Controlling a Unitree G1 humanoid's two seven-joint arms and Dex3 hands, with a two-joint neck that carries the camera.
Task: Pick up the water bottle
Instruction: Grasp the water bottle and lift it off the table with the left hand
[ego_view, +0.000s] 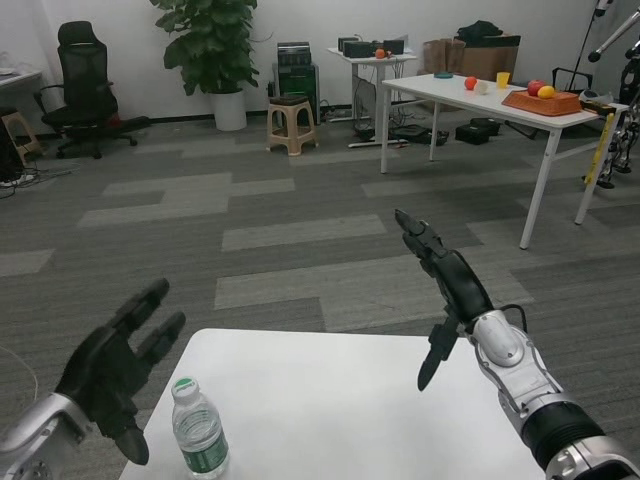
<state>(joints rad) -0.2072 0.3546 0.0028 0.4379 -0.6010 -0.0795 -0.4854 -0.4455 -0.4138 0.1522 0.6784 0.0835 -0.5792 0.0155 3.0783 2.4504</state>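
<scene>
Two black many-fingered robot hands raised over a white table (330, 400), neither in contact with the task's object. Small clear plastic water bottle (198, 432) with a white cap and green label, standing upright near the table's near-left edge, long axis vertical, cap toward the camera's upper side. Left robot hand (112, 378) just beside it at roughly nine to ten o'clock from the bottle, off the table's left edge, palm turned inward, fingers spread wide and holding nothing. Right robot hand (445, 285) well apart at about two o'clock from the bottle, held edge-on above the table's far right side, fingers extended and apart, thumb hanging down, likewise empty.

Clearly the nearer of the two: the left robot hand, separated from the bottle only by a narrow gap at the table edge. Judged from this position, a short sideways sweep toward three o'clock likely enough to bring the open palm against the upright body, with fingers wrapping around the label band. Some risk of tipping, given the bottle's narrow base, light look and place close to the edge.

Task judged barely begun: bottle untouched, still resting on the table.

Beyond, grey carpet tiles (300, 230), a second white table (480, 100) at one o'clock bearing fruit and an orange tray, a potted plant (208, 50) at twelve, a black office chair (85, 85) at ten.
</scene>
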